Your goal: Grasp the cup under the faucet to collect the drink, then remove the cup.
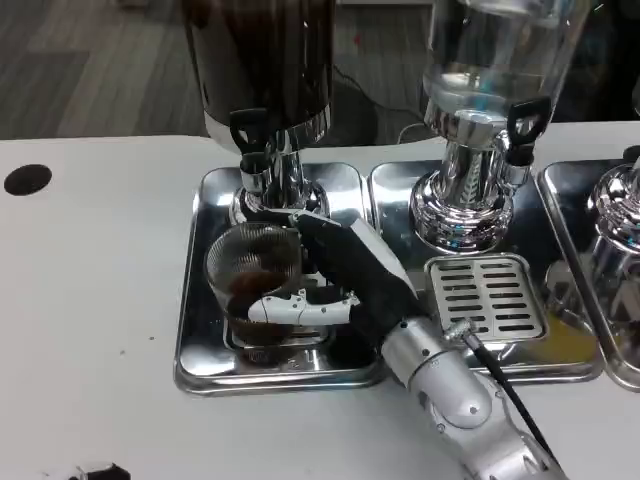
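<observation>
On the left steel tray (200,300), under the dark dispenser (262,60), my right hand (335,275) is wrapped round the glass cup (252,285), the thumb across its near side and the other fingers curled behind, so the cup is firmly held and not just touched. I keep it there because the faucet (255,165) hangs just above its rim, and the brown drink already pooled in the bottom tells me filling is, as I judge it, under way. The cup stands upright on the tray, close against the dispenser's chrome base.

Beside me to the right stands the clear dispenser (490,70) on its own tray, with a slotted drip grate (487,295) just by my wrist. A third chrome stand (618,215) sits at the far right edge. Lifting straight up would meet the faucet, so I would draw the cup toward me first, clearing the tray's raised lip.
</observation>
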`<action>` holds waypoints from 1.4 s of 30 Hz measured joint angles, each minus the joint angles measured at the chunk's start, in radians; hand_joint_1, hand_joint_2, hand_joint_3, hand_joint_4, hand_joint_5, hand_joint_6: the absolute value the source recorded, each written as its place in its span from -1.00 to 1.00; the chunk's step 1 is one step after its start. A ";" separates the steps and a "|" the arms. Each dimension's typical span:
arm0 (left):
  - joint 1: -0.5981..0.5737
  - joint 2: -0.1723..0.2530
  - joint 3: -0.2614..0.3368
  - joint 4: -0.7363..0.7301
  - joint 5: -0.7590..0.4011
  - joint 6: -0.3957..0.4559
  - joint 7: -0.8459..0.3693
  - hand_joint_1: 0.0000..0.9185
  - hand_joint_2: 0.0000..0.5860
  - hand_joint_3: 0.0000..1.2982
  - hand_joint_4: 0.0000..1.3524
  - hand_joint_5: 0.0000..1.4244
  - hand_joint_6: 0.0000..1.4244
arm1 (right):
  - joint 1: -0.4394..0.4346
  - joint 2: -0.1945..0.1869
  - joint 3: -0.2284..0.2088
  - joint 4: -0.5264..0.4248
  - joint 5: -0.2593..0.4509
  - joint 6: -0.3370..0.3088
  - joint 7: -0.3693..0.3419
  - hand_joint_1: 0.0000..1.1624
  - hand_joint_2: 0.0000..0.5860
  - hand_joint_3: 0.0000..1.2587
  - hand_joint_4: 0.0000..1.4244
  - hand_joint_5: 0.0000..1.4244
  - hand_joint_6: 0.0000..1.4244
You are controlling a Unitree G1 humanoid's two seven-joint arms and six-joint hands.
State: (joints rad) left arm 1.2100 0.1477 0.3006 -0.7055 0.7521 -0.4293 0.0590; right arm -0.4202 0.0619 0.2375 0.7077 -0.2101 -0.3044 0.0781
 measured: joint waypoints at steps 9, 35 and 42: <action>-0.003 -0.005 0.002 0.000 -0.002 -0.001 0.000 -1.00 -0.72 -0.35 -0.50 -0.43 -0.14 | 0.014 0.000 -0.001 0.000 0.000 -0.023 -0.010 0.49 -0.71 -0.27 -0.29 -0.34 -0.46; -0.048 -0.009 -0.027 0.009 0.003 -0.004 -0.001 -1.00 -0.71 -0.38 -0.50 -0.42 -0.12 | 0.197 -0.093 -0.028 -0.285 0.023 -0.023 0.072 0.47 -0.69 -0.24 -0.29 -0.34 -0.46; -0.086 -0.005 -0.047 0.028 0.007 0.002 -0.017 -1.00 -0.71 -0.38 -0.50 -0.42 -0.12 | 0.298 -0.143 -0.046 -0.461 0.066 -0.001 0.132 0.47 -0.69 -0.24 -0.29 -0.35 -0.46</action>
State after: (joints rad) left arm 1.1245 0.1426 0.2536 -0.6779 0.7594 -0.4268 0.0420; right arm -0.1223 -0.0808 0.1911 0.2467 -0.1441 -0.3050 0.2101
